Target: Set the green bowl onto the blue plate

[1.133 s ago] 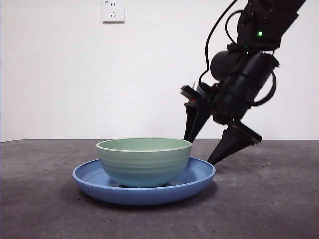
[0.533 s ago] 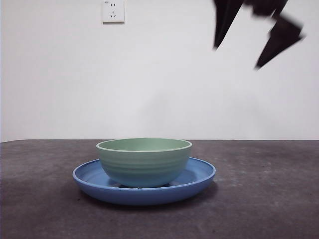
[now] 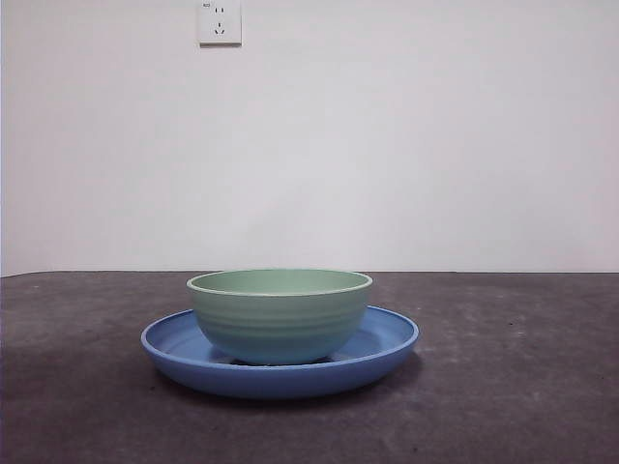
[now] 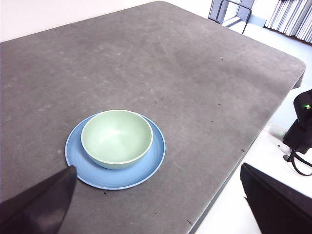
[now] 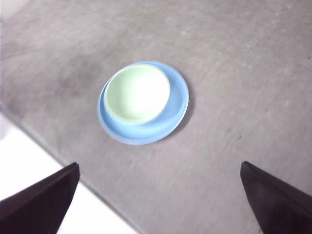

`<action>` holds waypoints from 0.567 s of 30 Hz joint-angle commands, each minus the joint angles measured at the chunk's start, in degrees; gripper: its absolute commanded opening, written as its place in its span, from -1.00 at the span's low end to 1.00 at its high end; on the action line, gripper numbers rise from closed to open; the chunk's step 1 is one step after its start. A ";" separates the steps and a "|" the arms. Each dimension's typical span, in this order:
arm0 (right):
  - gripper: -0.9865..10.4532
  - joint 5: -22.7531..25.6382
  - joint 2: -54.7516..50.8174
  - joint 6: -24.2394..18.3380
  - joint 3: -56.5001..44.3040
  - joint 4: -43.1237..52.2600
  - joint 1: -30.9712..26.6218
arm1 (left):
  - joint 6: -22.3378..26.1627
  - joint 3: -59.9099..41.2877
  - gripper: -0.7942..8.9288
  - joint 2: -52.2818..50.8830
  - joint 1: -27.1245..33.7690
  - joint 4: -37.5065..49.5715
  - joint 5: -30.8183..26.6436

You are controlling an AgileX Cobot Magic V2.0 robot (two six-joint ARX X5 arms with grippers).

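The pale green bowl stands upright inside the blue plate on the dark grey table. It also shows in the left wrist view, bowl on plate, and in the right wrist view, bowl on plate. My left gripper is open, empty and high above the table. My right gripper is open, empty and high above the table, far from the bowl. Neither gripper shows in the front view.
A white wall socket is on the wall behind. The table's edge runs near the plate in the left wrist view, with a black stand beyond it.
The right arm rose from beside the plate's right rim and left the front view through the top. Bowl and plate have not moved.
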 commanded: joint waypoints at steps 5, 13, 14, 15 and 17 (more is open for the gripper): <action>0.27 -3.21 -19.45 1.03 -16.37 1.64 0.37 | 0.90 0.46 0.39 0.04 -0.35 0.15 -0.09; 0.27 -5.60 -25.09 1.25 -19.91 3.08 0.35 | 0.92 0.46 0.38 0.04 -0.35 0.11 -0.09; 0.27 -5.57 -25.09 1.22 -19.91 3.08 0.35 | 0.92 0.46 0.37 0.04 -0.35 0.11 -0.09; 0.27 -5.57 -25.09 1.22 -19.91 3.08 0.35 | 0.90 0.46 0.37 0.04 -0.35 0.09 -0.09; 0.27 -5.57 -25.09 1.22 -19.91 3.08 0.35 | 0.92 0.44 0.33 0.04 -0.35 -0.22 -0.09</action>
